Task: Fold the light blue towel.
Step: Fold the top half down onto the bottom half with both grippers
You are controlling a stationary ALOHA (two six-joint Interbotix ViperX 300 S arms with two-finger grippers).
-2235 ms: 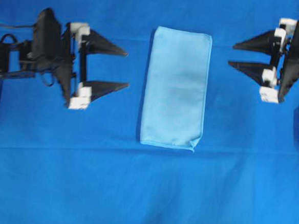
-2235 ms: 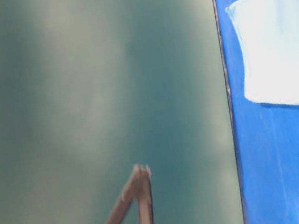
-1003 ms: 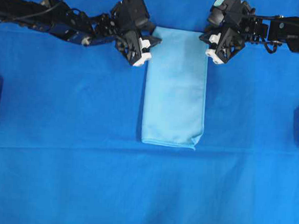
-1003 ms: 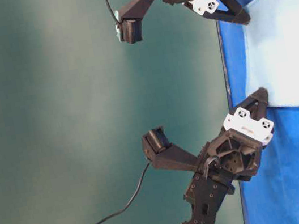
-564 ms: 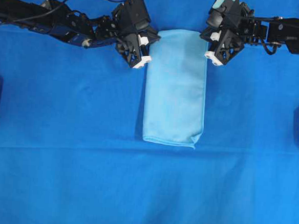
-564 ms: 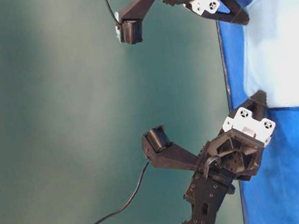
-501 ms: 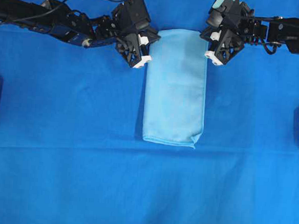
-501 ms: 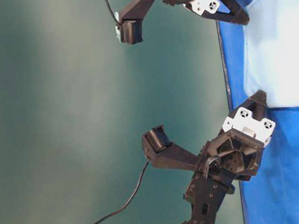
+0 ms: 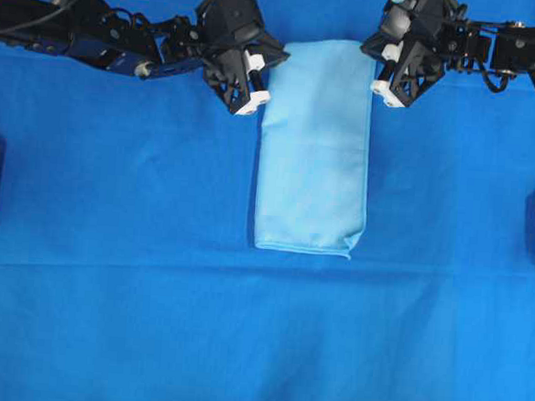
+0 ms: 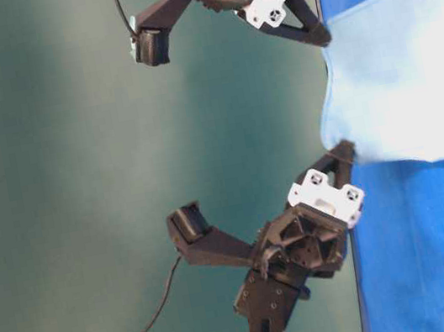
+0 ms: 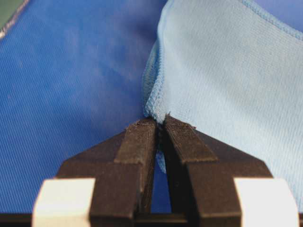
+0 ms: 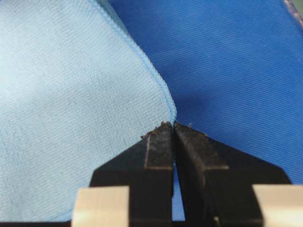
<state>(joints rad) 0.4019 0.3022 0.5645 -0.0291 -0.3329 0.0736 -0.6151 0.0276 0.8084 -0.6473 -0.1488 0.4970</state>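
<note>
The unfolded towel [image 9: 314,149] lay mid-sheet [image 9: 239,345], bare cloth on every side. The left gripper [image 9: 262,61] and right gripper [image 9: 380,65] each pinched a far corner, lifted.

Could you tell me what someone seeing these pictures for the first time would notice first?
The eye goes first to the light blue towel, a long unfolded rectangle in the middle of the deep blue sheet. Next come the two black arms at the far edge: the left gripper and the right gripper are each shut on one of its far corners. In the table-level view that far edge is raised off the sheet.
</note>
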